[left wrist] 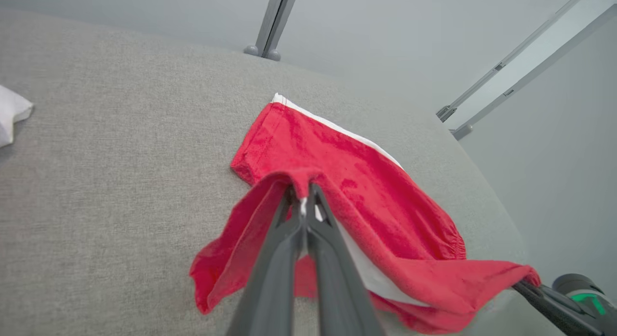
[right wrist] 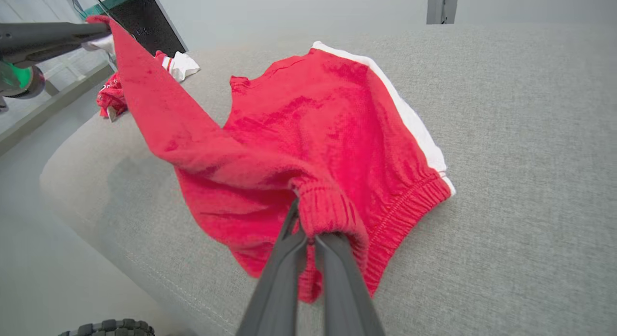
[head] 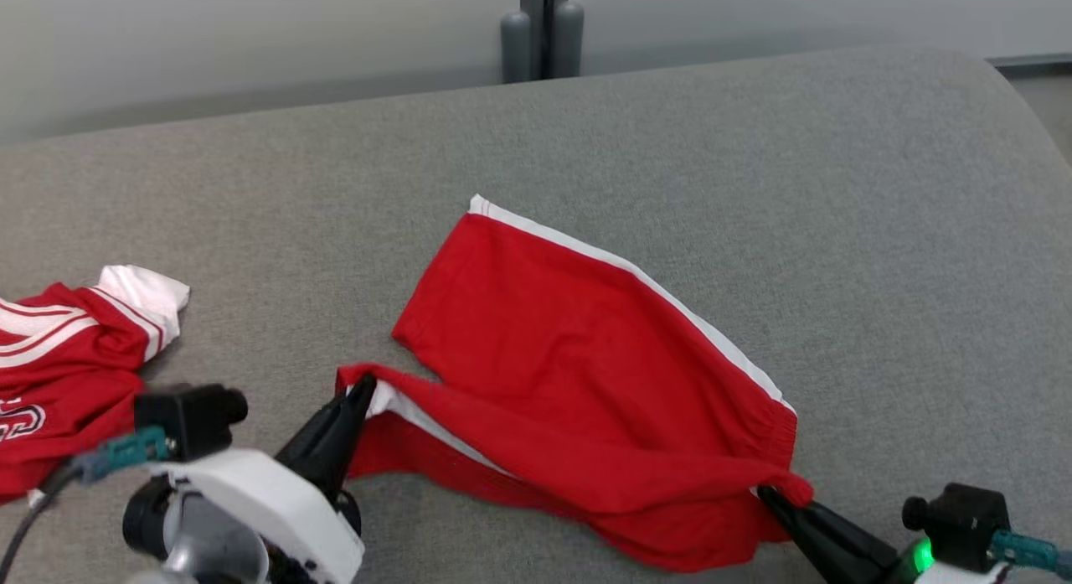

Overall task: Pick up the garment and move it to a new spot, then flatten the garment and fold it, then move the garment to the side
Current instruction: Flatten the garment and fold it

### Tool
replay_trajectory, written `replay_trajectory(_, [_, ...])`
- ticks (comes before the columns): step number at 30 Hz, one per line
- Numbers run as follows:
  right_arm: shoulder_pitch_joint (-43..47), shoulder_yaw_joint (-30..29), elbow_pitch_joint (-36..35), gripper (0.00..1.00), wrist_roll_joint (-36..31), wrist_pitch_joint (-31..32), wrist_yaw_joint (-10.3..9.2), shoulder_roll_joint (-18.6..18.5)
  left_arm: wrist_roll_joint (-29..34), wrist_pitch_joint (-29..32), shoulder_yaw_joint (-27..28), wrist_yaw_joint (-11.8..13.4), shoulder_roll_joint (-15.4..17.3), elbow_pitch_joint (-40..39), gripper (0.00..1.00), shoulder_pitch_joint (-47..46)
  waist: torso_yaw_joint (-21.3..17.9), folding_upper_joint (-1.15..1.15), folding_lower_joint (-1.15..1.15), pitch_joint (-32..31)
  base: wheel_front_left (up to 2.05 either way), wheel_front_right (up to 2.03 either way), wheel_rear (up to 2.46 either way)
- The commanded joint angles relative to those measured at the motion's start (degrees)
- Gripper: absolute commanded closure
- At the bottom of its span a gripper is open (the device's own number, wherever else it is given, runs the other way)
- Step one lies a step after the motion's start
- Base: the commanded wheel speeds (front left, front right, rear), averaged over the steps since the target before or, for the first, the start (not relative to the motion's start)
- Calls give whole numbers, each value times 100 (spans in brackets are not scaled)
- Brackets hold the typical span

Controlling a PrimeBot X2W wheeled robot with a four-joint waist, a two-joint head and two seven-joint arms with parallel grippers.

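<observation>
Now | left pincer [head: 362, 389], right pincer [head: 766, 493]: both clenched on red shorts [head: 586, 349]

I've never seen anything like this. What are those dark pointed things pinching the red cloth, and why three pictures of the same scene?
Those are a robot's two arms, each ending in a gripper with two long dark fingers. One picture comes from a camera on its head; the other two come from cameras on each wrist, looking along the fingers. On the grey padded surface lies a pair of red shorts with a white side stripe. The left gripper is shut on one corner of them, the right gripper on the elastic waistband. At the far left lies a crumpled red jersey with white sleeves, untouched.
</observation>
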Motion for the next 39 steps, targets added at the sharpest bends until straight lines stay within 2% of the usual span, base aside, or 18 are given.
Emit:
replay_trajectory(1, [-247, 40, 97, 100, 184, -58, 0, 139, 49, 284, -7, 47, 120, 42, 100, -433, -323, 0, 0, 517, 0, 0, 0])
replay_trajectory(6, [-940, 348, 450, 100, 670, -116, 0, 397, -16, 1363, -107, 68, 349, 320, 100, -1727, -555, 0, 0, 940, 0, 0, 0])
replay_trajectory(8, [-1173, 450, 531, 100, 892, -133, 0, 463, 42, 1763, -209, 4, 441, 552, 100, -2238, -629, 0, 0, 1046, 0, 0, 0])
replay_trajectory(13, [-1613, 564, 675, 100, 1233, -159, -1, 428, 38, 2518, -493, -152, 308, 1288, 100, -3375, -817, 0, 0, 1267, 0, 0, 0])
replay_trajectory(14, [-1613, 564, 675, 100, 1233, -159, -1, 428, 38, 2518, -493, -152, 308, 1288, 100, -3375, -817, 0, 0, 1267, 0, 0, 0])
replay_trajectory(15, [-1745, 508, 686, 100, 1288, -163, 0, 486, 31, 2721, -584, -193, 189, 1628, 100, -3769, -884, 0, 0, 1352, 0, 0, 0])
replay_trajectory(20, [-2005, 559, 607, 100, 1383, -166, 0, 572, 220, 2934, -755, -327, 44, 2447, 100, -4548, -1063, 0, 0, 1493, 0, 0, 0])
replay_trajectory(26, [-2068, 477, 593, 100, 1395, -167, 0, 600, 372, 3000, -900, -463, -17, 3220, 100, -4963, -1191, 0, 0, 1575, 0, 0, 0])
replay_trajectory(27, [-2062, 457, 623, 86, 1371, -167, 0, 615, 375, 3020, -940, -492, -34, 3348, 100, -4967, -1208, 0, 0, 1584, 0, 0, 0])
replay_trajectory(28, [-2065, 438, 637, 60, 1335, -167, 0, 639, 360, 3009, -960, -519, -58, 3460, 90, -4958, -1226, 0, 0, 1587, 0, 0, 0])
replay_trajectory(29, [-2056, 408, 660, 0, 1291, -167, 0, 657, 346, 2976, -973, -548, -89, 3542, 52, -4944, -1237, 0, 0, 1589, 0, 0, 0])
replay_trajectory(30, [-2047, 397, 687, 0, 1213, -167, 0, 664, 323, 2939, -969, -558, -118, 3633, 0, -4918, -1248, 0, 0, 1590, 0, 0, 0])
replay_trajectory(35, [-1929, 245, 883, 0, 515, -167, 0, 581, 282, 2524, -888, -678, -205, 3894, 0, -4772, -1271, 0, 0, 1513, 0, 0, 0])
replay_trajectory(39, [-1622, -220, 796, 0, -297, -168, -1, 580, 612, 1590, -801, -871, -56, 3681, 0, -4590, -1308, 0, 0, 1366, 0, 0, 0])
